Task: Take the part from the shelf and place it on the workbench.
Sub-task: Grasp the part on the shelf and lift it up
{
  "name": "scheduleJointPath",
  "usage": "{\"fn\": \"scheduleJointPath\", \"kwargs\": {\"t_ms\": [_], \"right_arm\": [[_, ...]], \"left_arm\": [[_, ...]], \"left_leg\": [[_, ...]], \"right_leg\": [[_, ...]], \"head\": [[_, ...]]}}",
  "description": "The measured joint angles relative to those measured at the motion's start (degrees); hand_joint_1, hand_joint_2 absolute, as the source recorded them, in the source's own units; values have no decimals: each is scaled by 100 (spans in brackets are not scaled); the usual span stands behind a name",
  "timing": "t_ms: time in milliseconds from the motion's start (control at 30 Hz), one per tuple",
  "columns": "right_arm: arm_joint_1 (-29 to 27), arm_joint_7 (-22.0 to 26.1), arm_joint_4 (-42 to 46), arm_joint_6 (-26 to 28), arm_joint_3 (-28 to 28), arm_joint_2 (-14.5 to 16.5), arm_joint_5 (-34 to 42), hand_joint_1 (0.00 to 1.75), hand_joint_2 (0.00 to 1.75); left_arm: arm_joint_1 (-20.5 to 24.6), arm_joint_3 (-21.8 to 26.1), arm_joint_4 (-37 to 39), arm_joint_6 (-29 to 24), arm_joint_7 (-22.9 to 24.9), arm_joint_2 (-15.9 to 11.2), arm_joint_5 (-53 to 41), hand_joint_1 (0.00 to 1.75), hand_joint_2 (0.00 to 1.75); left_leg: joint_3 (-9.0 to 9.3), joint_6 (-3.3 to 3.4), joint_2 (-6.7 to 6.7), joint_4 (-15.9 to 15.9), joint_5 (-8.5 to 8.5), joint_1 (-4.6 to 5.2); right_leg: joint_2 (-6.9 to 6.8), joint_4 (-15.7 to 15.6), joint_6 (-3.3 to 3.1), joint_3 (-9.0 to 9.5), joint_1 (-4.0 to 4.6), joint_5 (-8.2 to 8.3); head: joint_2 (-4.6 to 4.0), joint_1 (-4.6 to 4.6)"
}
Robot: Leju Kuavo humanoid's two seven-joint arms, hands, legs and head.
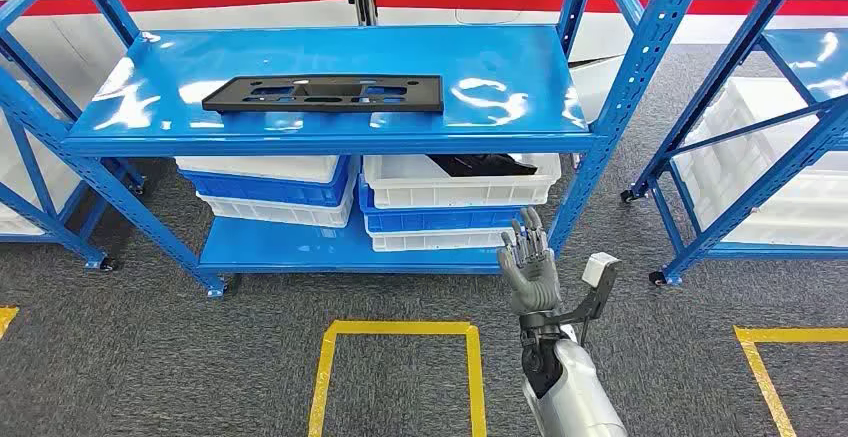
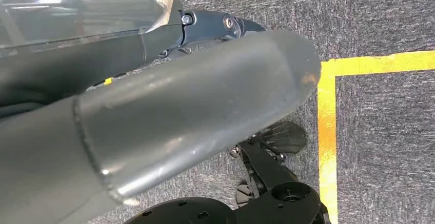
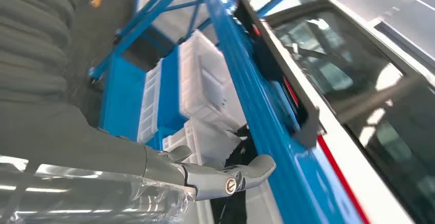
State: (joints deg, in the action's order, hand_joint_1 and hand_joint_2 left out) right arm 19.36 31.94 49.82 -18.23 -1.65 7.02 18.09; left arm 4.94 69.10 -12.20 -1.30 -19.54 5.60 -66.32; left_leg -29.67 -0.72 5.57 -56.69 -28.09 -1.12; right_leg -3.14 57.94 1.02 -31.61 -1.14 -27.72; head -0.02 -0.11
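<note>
Where bin (image 1: 460, 182) sits under shelf (image 1: 330, 142), contents unclear.

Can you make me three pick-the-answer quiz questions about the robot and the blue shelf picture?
1. Where is the black part?
A. on the top board of the blue shelf
B. on the floor
C. in the robot's hand

2. What colour are the floor lines?
A. green
B. yellow
C. pink

3. What is the right hand doing?
A. holding the part
B. carrying a bin
C. holding nothing, fingers apart

Answers:
1. A, the flat part lies on the top board in the head view.
2. B, the tape on the grey carpet is yellow.
3. C, the hand is raised before the shelf with its fingers spread and nothing in it.
</note>
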Motion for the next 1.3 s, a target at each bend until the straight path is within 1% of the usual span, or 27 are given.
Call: {"fn": "scheduleJointPath", "kwargs": {"t_ms": [67,267,767,900,1133,1200,1300], "right_arm": [[-15,1,84,99,-98,3,-139,0,175],[-75,-55,487,682,-702,8,-1125,0,175],[-181,-763,1029,2049,-1972,9,-3903,0,175],[-155,-1069,1127,2392,-2309,1,-4593,0,175],[-16,-1784,1256,2901,-3019,-45,-5679,0,175],[-8,-1986,1301,3063,-3196,-50,-6017,0,175],[1,-2265,1360,3299,-3451,-50,-6524,0,175]], "left_arm": [[0,2,1,2,-1,1,-2,0,0],[5,3,2,12,-13,2,-25,0,0],[11,41,7,80,-19,10,-38,0,0],[13,105,7,88,-13,22,-36,0,0],[15,163,7,89,9,34,2,0,0],[17,189,7,89,16,37,14,0,0],[17,247,7,88,25,37,23,0,0]], "left_leg": [[0,0,0,0,0,0],[-1,0,0,0,0,0],[-3,0,0,0,0,0],[-4,0,0,0,0,0],[-4,0,0,0,0,0],[-19,13,-2,-25,-10,3],[-56,62,-9,-72,-29,7]], "right_leg": [[0,0,0,0,0,0],[0,0,0,-1,0,0],[0,0,0,-4,0,0],[0,0,0,-4,0,0],[0,0,0,-5,0,0],[0,-1,9,-7,-23,6],[-3,-1,27,-15,-45,17]], "head": [[0,1],[0,0],[0,0],[0,0],[0,1],[0,-1],[0,-7]]}}
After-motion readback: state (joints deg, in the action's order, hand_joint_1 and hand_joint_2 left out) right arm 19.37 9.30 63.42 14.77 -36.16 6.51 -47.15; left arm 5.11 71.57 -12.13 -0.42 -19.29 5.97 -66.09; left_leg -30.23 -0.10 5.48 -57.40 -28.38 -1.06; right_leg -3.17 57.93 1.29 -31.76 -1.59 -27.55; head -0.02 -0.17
